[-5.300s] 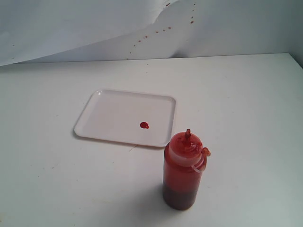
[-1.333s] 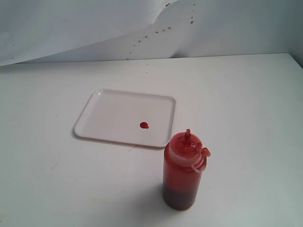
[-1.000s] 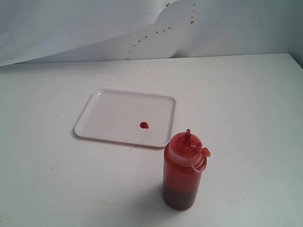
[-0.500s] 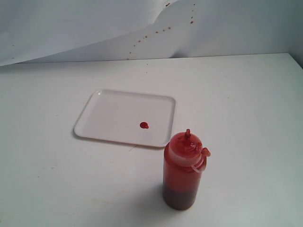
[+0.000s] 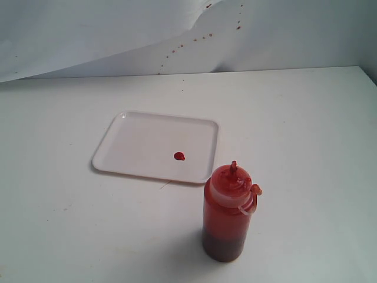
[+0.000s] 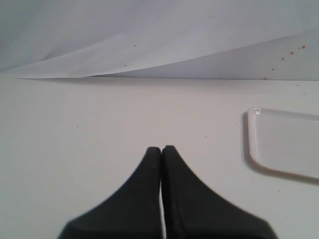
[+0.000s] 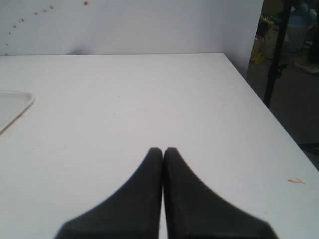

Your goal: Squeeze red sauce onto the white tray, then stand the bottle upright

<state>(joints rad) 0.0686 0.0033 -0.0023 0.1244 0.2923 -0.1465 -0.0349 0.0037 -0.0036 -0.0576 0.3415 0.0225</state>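
Exterior view: the bottle (image 5: 227, 215) stood upright on the counter (image 5: 306, 147) just beside the tray (image 5: 141, 141), which carried a sauce blob (image 5: 179, 156). Left wrist view: the left tool (image 6: 161, 149) was pressed together, empty, apart from the tray (image 6: 284, 144). Right wrist view: the right tool (image 7: 163, 149) was likewise.

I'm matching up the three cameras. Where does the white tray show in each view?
Exterior view: the white tray lies left of centre, behind the upright bottle.
Left wrist view: one end of the tray, cut off by the picture's edge, off to one side of the shut left claw.
Right wrist view: only a corner, at the picture's edge.
Shared landmark: the red specks on the backdrop.
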